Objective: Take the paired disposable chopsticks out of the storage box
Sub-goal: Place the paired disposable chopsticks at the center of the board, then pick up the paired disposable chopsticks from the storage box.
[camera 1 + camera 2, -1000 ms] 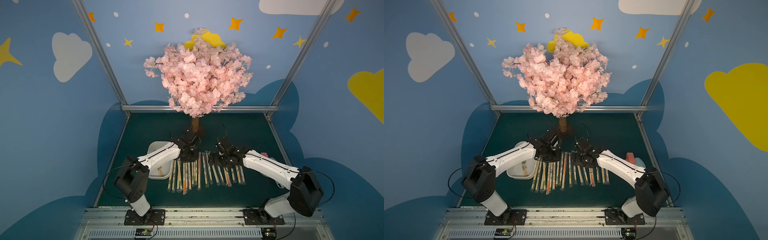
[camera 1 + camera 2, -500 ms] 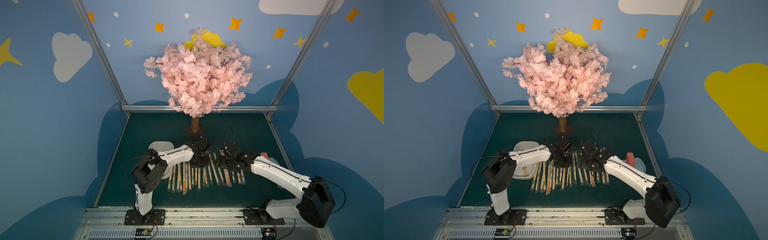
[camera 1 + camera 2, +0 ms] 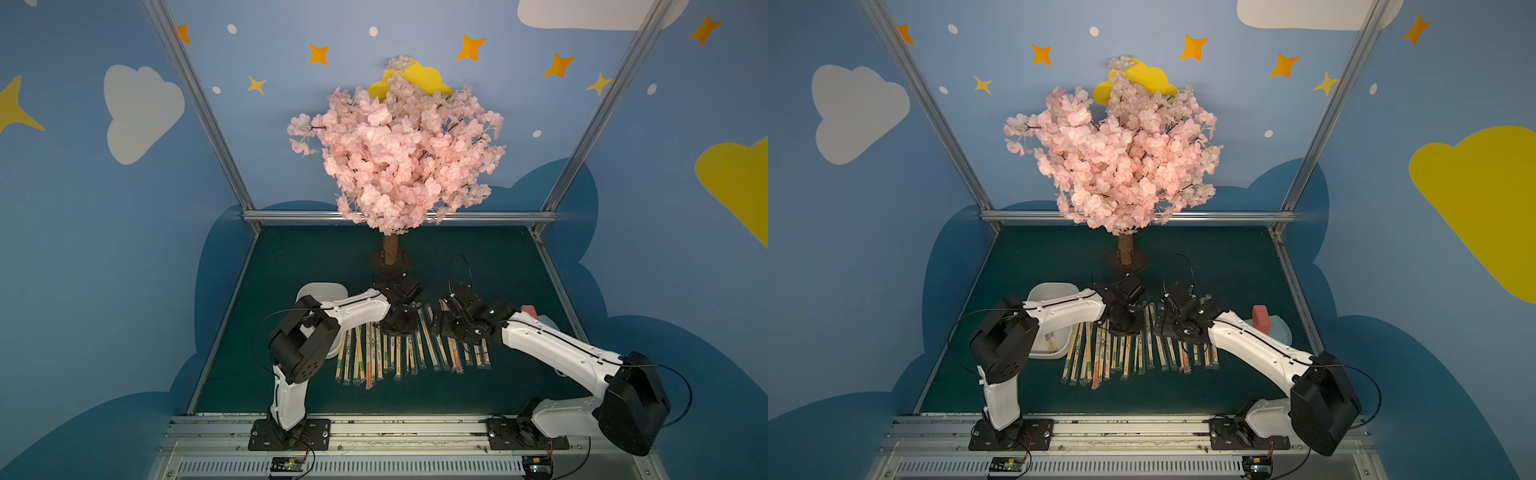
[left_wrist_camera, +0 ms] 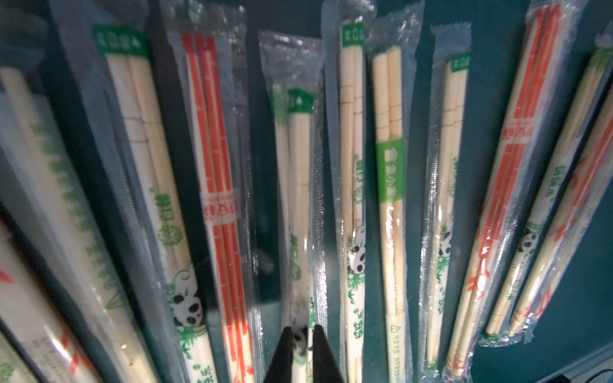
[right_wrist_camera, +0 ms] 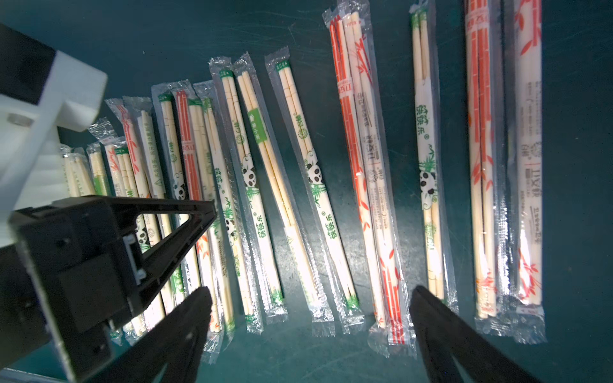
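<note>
Most of the paired disposable chopsticks [image 3: 399,357], long pale-wood pairs in clear plastic sleeves printed green, orange or black, lie outside the storage box. They sit side by side in one row on the dark green table mat [image 3: 415,395], their length running near to far. The storage box [image 3: 1054,291], a shallow white plastic tray with rounded corners, stands just beside the left end of that row. A few pale sticks [image 3: 1050,343] show inside it, so we judge the task well advanced but not finished.

Left arm: the elbow is folded above the box and the white forearm reaches right, to the middle of the row. The left gripper [image 4: 300,331] points down at the far ends of the pairs. In the left wrist view its black fingertips stand narrowly apart on either side of one panda-printed sleeve [image 4: 298,199], which appears to lie on the mat among its neighbours. Whether they pinch it or merely flank it we cannot tell. We read the step as the laying down of one more pair.

Right arm: it stretches from its near-right base toward the far left. The right gripper [image 5: 310,305] hangs over the right half of the row, jaws spread wide with nothing held between them.
</note>
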`<control>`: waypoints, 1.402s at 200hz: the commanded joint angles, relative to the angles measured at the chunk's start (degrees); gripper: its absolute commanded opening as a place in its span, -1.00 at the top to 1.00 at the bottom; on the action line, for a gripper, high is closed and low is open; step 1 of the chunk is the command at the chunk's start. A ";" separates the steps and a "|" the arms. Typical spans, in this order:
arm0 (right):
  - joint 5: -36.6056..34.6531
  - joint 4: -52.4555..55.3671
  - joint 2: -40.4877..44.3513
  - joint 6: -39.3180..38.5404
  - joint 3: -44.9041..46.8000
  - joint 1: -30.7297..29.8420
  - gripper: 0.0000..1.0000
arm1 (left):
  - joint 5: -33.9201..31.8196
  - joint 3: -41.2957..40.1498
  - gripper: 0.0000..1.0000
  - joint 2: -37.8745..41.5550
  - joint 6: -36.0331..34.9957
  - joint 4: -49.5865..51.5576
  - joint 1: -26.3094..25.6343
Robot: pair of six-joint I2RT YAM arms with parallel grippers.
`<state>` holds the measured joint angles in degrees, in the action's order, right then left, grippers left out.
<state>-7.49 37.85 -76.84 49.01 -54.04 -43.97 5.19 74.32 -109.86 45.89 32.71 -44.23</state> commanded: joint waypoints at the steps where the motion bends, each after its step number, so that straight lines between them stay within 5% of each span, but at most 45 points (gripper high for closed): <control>1: -0.27 1.76 1.15 -0.23 -0.58 0.20 -0.93 | 0.17 1.17 0.52 0.19 0.15 1.87 0.10; 95: 5.58 -0.44 -2.66 -4.10 -5.33 -0.38 -0.93 | -7.38 1.81 0.28 11.86 -4.69 7.18 3.62; 128: 6.34 -1.89 -6.88 -4.28 -9.68 -2.55 -0.92 | -15.12 0.64 0.19 17.27 -7.58 13.47 9.54; 173: 6.44 -2.79 -14.96 -4.98 -18.28 -6.88 -0.92 | -14.59 -5.63 0.18 23.21 -11.62 14.35 21.79; 217: 6.47 -2.80 -21.38 -5.74 -24.88 -9.88 -0.92 | -14.78 -9.52 0.20 21.58 -15.29 14.80 29.44; 280: 6.34 -2.29 -23.00 -6.67 -26.07 -10.62 -0.92 | -13.54 -11.58 0.23 14.56 -17.28 13.09 32.95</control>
<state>-0.95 34.74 -99.55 43.09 -78.98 -54.54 -8.82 62.76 -93.43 30.28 45.84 -11.99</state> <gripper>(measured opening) 0.960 0.387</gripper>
